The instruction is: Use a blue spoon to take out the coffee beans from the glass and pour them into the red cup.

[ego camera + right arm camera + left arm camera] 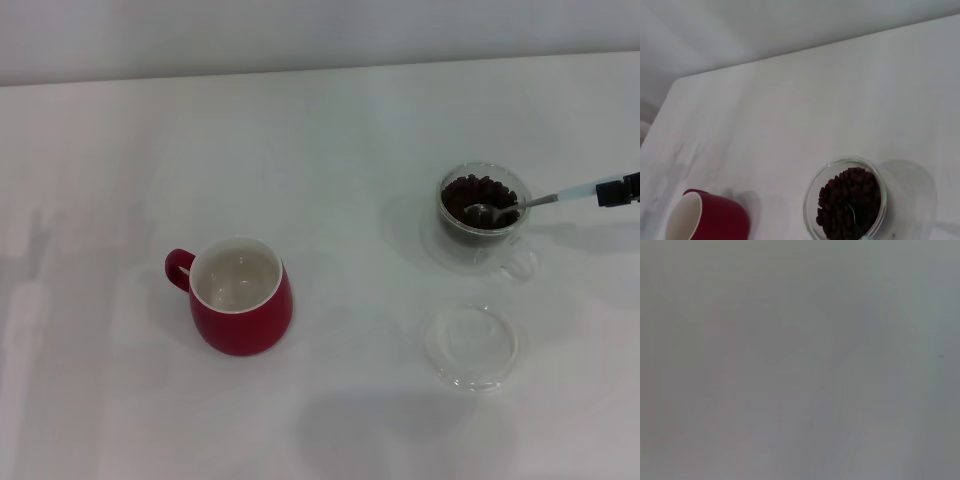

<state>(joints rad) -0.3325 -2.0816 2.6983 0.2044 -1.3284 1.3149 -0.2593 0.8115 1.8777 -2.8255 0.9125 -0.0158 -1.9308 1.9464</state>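
The glass stands right of centre in the head view, holding dark coffee beans. The blue spoon has its metal bowl resting on the beans, and its pale blue handle runs right into my right gripper, which is shut on it at the frame's right edge. The red cup stands left of centre, white inside, with no beans showing in it. The right wrist view shows the glass with beans, the spoon stem and the red cup. My left gripper is out of view.
A shallow clear glass dish lies in front of the glass on the white table. The left wrist view shows only a blank grey surface.
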